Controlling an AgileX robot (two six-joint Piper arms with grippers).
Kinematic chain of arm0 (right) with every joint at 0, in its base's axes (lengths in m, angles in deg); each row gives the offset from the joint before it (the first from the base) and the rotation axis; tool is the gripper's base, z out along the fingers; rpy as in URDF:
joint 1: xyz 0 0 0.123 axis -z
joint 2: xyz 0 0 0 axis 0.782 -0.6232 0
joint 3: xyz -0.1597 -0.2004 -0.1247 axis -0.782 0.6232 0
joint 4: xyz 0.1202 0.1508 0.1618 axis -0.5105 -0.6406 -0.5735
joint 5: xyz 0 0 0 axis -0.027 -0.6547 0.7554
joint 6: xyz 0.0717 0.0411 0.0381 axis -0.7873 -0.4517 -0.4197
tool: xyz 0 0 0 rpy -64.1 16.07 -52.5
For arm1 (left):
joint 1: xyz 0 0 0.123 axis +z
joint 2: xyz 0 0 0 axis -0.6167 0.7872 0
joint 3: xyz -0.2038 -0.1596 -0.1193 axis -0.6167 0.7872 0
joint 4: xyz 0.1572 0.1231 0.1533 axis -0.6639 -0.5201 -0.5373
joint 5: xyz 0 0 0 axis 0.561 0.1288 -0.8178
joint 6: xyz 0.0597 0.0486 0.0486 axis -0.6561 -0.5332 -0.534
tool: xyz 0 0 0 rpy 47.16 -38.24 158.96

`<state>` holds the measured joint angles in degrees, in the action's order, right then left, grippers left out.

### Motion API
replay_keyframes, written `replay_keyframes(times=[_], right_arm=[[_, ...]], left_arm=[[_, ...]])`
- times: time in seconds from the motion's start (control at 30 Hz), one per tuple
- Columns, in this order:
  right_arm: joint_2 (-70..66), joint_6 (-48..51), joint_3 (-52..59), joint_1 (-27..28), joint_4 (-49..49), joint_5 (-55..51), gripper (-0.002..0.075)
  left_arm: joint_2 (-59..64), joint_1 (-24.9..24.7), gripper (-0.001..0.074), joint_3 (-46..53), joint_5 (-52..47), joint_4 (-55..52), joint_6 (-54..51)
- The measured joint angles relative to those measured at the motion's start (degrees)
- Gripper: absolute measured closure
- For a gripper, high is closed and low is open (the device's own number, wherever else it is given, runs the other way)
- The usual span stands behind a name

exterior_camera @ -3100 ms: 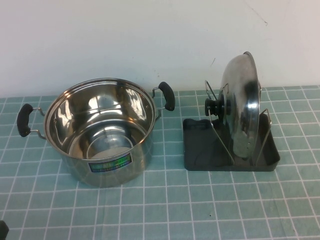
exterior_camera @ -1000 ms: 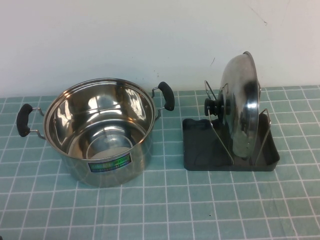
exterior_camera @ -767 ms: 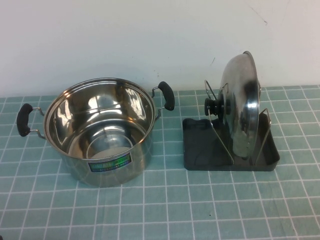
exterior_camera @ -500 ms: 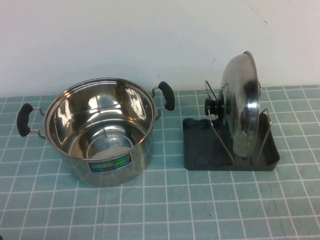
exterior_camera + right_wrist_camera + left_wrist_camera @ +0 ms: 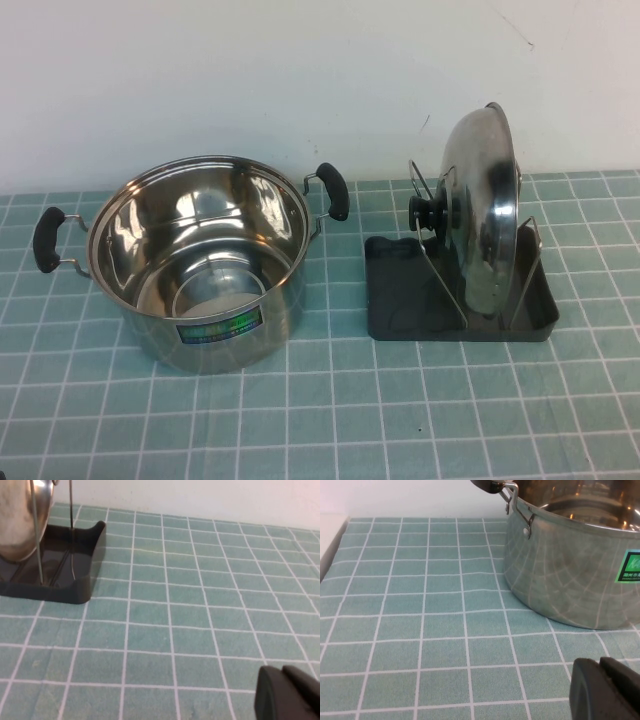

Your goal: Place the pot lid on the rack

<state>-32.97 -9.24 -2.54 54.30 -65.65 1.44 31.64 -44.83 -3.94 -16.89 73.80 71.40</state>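
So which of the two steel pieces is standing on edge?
The pot lid, upright between the rack's wires. The pot sits flat, open. Left gripper and right gripper stay low, away.

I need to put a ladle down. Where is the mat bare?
Bare: the wide front strip before the pot and rack, and the mat right of the rack. Tight: the gap between pot and rack. The lid stands in the rack. The left gripper and right gripper sit low near the front edge.
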Motion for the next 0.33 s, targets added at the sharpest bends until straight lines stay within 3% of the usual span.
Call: replay_keyframes(times=[0.33], right_arm=[[0.00, -0.66, 0.00, 0.00, -0.58, -0.01, 0.0727]], left_arm=[[0.00, 0.00, 0.0736, 0.00, 0.00, 0.00, 0.00]])
